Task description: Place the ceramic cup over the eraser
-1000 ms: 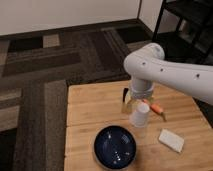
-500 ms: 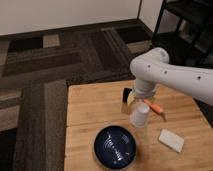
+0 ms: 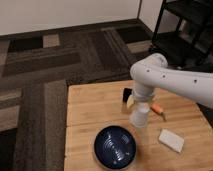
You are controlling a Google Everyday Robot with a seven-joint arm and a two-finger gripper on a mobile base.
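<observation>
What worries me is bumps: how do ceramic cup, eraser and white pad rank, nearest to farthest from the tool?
The tool is at the arm's end, above the table.
1. ceramic cup, right beneath it.
2. eraser, just behind it.
3. white pad, off toward the front corner.

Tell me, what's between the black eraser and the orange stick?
The robot's hand, right above the white cup, fills the gap between the eraser and the orange stick. The camera view shows it.
</observation>
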